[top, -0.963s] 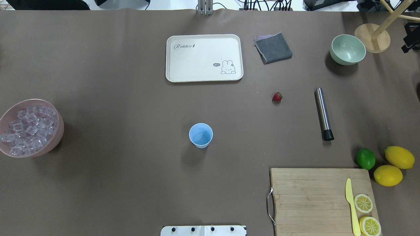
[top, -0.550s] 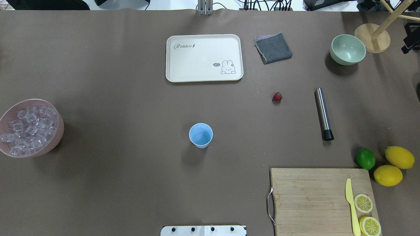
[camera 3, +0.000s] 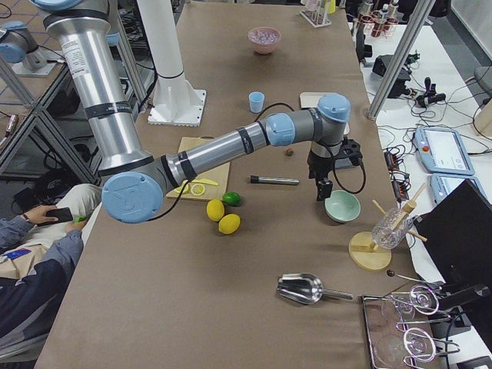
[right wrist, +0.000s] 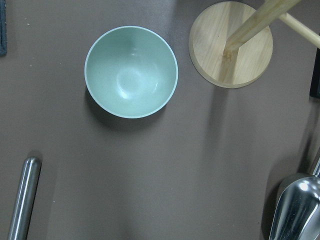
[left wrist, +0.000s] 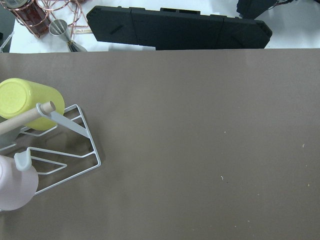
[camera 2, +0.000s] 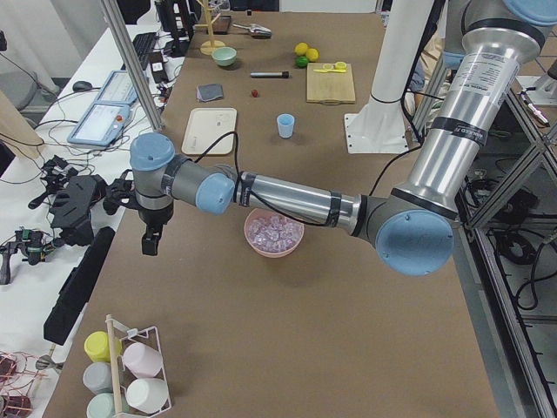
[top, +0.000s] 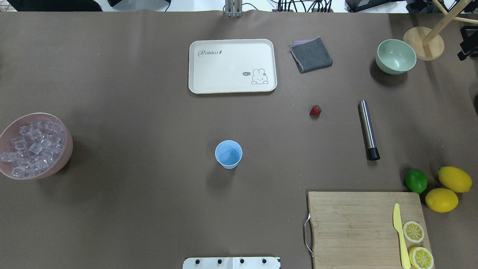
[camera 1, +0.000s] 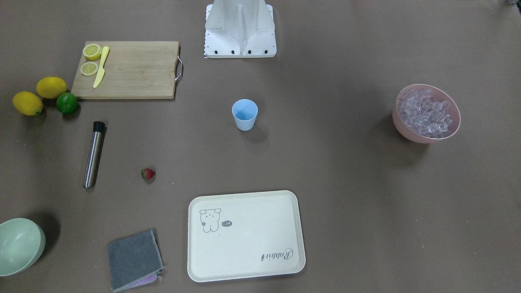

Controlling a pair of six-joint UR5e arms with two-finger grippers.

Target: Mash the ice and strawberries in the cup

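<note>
The light blue cup [top: 228, 154] stands upright and empty near the middle of the table [top: 130, 209]. In the overhead view, with twelve o'clock pointing away from the robot, the strawberry [top: 315, 110] lies on the bare table at about two o'clock from the cup, well apart from it. The ice [top: 31, 147] is heaped in a pink bowl [top: 69, 149] far out at nine o'clock, well in from the table's edge. A cream tray [top: 231, 65] sits at twelve o'clock, and a steel rod with a black tip [top: 368, 129] lies at about three o'clock, beyond the strawberry. A wooden cutting board [top: 354, 224] is at four o'clock. The left gripper [camera 2: 150, 242] hangs pointing down near the far edge of the table past the pink bowl. The right gripper [camera 3: 324, 188] hangs just beside a pale green bowl [right wrist: 131, 71]. Both show only in the side views, and both pairs of jaws are apart.
</note>
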